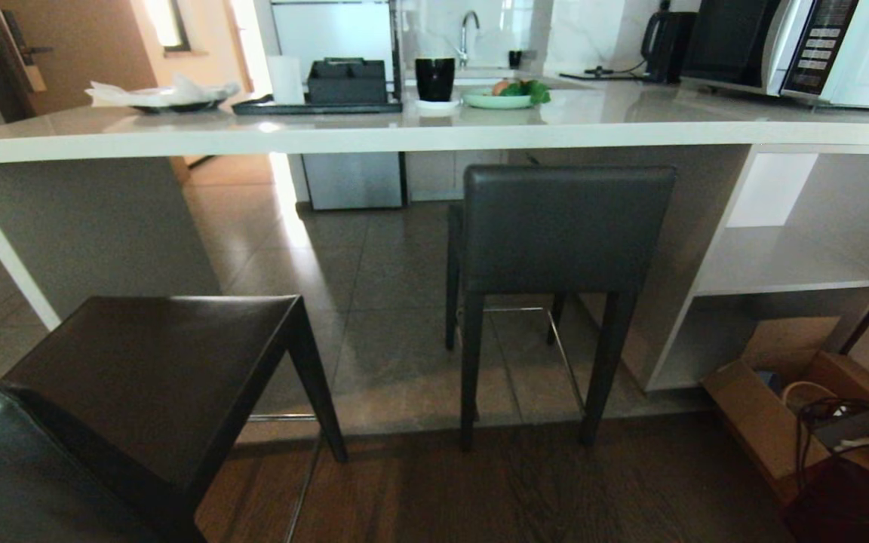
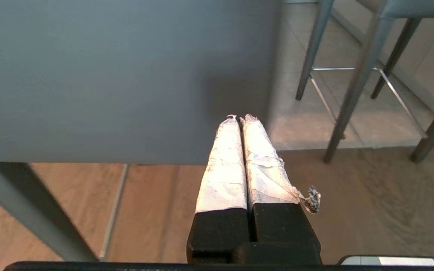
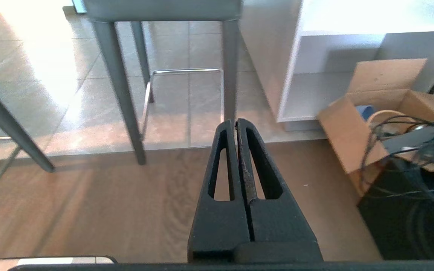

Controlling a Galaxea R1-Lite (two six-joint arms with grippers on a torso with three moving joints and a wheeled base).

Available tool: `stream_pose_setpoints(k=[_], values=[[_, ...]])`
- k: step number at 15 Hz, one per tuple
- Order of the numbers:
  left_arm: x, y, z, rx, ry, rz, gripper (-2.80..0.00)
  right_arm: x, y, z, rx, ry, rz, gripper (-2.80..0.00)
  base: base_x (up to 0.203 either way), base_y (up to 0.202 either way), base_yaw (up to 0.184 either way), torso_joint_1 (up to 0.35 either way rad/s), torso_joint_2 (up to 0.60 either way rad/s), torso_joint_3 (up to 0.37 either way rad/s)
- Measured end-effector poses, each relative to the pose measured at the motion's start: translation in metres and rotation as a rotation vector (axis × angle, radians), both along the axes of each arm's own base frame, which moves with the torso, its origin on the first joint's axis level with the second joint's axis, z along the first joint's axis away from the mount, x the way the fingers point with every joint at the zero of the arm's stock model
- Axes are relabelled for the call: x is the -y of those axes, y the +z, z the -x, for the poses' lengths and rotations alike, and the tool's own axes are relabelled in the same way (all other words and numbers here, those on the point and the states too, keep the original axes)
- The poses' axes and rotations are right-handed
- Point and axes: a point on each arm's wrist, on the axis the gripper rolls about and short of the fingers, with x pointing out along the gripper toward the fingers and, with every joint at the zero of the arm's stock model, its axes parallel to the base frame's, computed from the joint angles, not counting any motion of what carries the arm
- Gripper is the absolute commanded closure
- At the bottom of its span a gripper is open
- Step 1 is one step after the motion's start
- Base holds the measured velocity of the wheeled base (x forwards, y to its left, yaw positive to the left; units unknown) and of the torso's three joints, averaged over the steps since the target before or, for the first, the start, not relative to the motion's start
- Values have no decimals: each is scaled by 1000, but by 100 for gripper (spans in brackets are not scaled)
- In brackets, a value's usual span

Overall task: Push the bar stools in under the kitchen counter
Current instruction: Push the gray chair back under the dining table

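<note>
Nearest you, on the left, you have one bar stool standing out on the wooden floor, well clear of the bench; its dark backrest fills the near left corner and its square seat points toward the bench. Your left tool is held up behind that stool's backrest, its pale-wrapped fingers pressed together and holding nothing. Your right tool hangs over the bare wooden floor further right, its black fingers also closed together and empty.

To the near right you see an open cardboard box and a tangle of dark cables on the floor.

Further off, the second bar stool stands right of centre with its backrest toward you, its near legs at the seam where wood meets grey tile and its seat tucked below the bench edge. Just right of it are the bench's white open shelves.

On the bench top, from left to right, you have a dish of crumpled white paper, a dark tray carrying a black box, a black cup, a pale green plate of food, a black kettle and a microwave. The microwave's panel and corner sticker are too small for you to read.

Beyond, a tap stands against the far wall.
</note>
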Motion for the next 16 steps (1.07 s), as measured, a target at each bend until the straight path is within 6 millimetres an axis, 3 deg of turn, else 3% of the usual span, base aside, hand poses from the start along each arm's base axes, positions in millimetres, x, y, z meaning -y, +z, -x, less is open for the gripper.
stream_pose_setpoints(k=[5, 11, 16], values=[[0, 0, 0, -1, 0, 1, 0, 0, 0, 0, 0, 0, 0, 0, 0, 163, -2, 2, 4, 5], [0, 0, 0, 0, 2, 0, 0, 0, 0, 0, 0, 0, 0, 0, 0, 0, 0, 0, 0, 0], [0, 0, 0, 0, 2, 0, 0, 0, 0, 0, 1, 0, 0, 0, -165, 0, -1, 4, 3, 2]])
